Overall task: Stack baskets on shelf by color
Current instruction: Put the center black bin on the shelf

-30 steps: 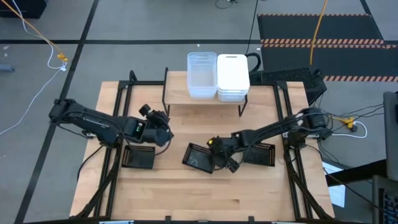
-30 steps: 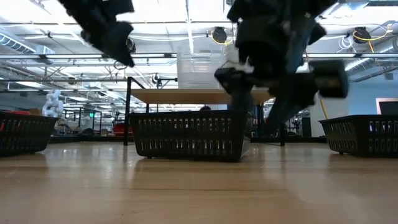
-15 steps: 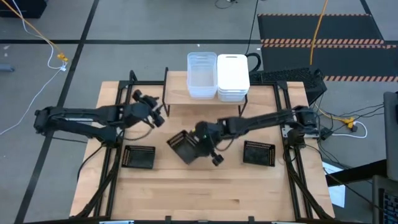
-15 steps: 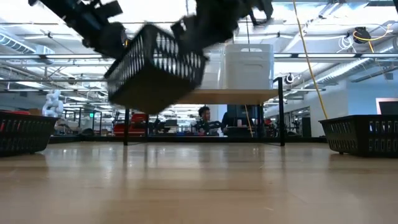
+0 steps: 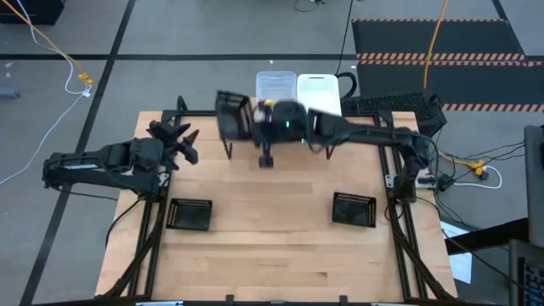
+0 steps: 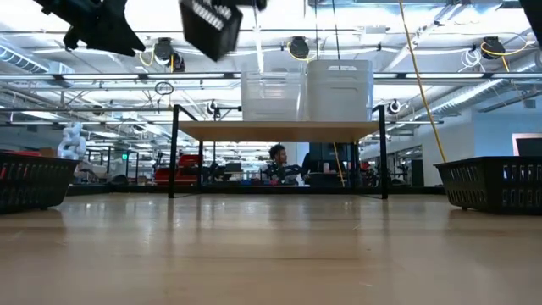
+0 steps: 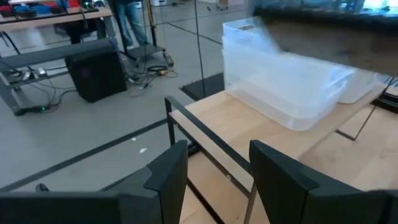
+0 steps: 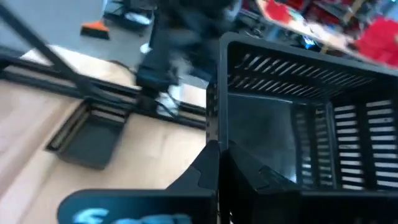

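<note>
My right gripper point(image 5: 255, 121) is shut on a black mesh basket point(image 5: 231, 115), which it holds high over the left end of the shelf point(image 5: 246, 132). In the low view this basket point(image 6: 212, 25) hangs tilted, above and to the left of the stacks. A stack of clear baskets point(image 5: 275, 87) and a stack of white baskets point(image 5: 320, 92) rest by their bottoms on the shelf. Two more black baskets point(image 5: 190, 214) point(image 5: 353, 209) sit on the tabletop. My left gripper point(image 5: 183, 140) hovers open to the left of the shelf, holding nothing. My right gripper pinches one side wall of the black basket at its rim point(image 8: 214, 118), with one finger inside the basket and one outside. The basket is lifted clear of shelf and table. It hangs tilted, and its open side point(image 8: 298, 130) shows in the right wrist view.
The shelf's black legs point(image 6: 174, 152) stand on the far half of the table. A black frame point(image 5: 161, 136) runs along the table's sides. The middle of the tabletop point(image 5: 272, 263) is bare wood. A person point(image 6: 276, 161) shows far off in the room.
My right gripper has lifted the black basket off the middle of the table. It has carried the basket up and toward the far edge, over the shelf's left end, and the basket has tipped on the way. My left gripper has drawn back toward the table's left and far edges.
</note>
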Available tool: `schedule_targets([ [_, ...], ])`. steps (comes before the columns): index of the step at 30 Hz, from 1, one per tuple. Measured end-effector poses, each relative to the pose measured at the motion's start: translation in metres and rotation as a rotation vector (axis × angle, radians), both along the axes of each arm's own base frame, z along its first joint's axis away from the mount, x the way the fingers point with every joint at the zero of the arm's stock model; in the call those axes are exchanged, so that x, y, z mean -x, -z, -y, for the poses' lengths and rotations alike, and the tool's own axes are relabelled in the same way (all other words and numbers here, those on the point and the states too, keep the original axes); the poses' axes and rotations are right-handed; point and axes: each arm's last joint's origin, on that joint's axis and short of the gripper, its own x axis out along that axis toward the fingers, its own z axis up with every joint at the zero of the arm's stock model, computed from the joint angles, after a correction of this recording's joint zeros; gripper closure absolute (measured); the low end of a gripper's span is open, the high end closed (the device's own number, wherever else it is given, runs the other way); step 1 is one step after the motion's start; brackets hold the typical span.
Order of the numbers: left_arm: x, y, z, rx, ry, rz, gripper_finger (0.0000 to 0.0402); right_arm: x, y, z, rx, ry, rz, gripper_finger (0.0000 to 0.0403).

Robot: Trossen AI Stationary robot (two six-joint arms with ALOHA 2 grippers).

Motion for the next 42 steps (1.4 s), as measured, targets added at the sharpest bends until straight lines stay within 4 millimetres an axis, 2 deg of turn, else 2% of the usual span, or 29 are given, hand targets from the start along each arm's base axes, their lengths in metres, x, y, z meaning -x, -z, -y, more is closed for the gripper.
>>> schedule_targets([
  [3, -0.001, 0.002, 0.0, 0.001, 0.0, -0.019, 0.0227, -0.002, 0.016, 0.024, -0.046, 0.05, -0.045, 0.0399],
  [5, -0.004, 0.004, 0.0, 0.006, -0.002, -0.039, 0.0227, -0.006, 0.032, 0.032, -0.057, 0.065, -0.094, 0.04],
  [11, -0.015, 0.011, 0.0, 0.015, -0.005, -0.105, 0.0227, -0.029, 0.061, 0.029, -0.009, 0.034, -0.113, 0.04],
  [15, -0.02, 0.014, -0.001, 0.014, -0.006, -0.131, 0.0227, -0.04, 0.079, 0.04, 0.028, 0.084, -0.141, 0.04],
  [20, -0.023, 0.015, -0.001, 0.005, -0.006, -0.155, 0.0227, -0.045, 0.09, 0.05, 0.084, 0.129, -0.177, 0.04],
  [24, -0.023, 0.016, -0.003, 0.002, -0.013, -0.162, 0.0227, -0.043, 0.098, 0.051, 0.054, 0.139, -0.231, 0.0399],
  [33, -0.022, 0.016, -0.006, -0.001, -0.034, -0.169, 0.0227, -0.043, 0.097, 0.053, 0.094, 0.2, -0.227, 0.039],
  [38, -0.021, 0.016, -0.006, 0.001, -0.035, -0.175, 0.0227, -0.043, 0.094, 0.053, 0.096, 0.203, -0.206, 0.0344],
  [42, -0.021, 0.018, -0.006, 0.011, -0.04, -0.183, 0.0227, -0.039, 0.078, 0.046, 0.13, 0.19, -0.16, 0.029],
])
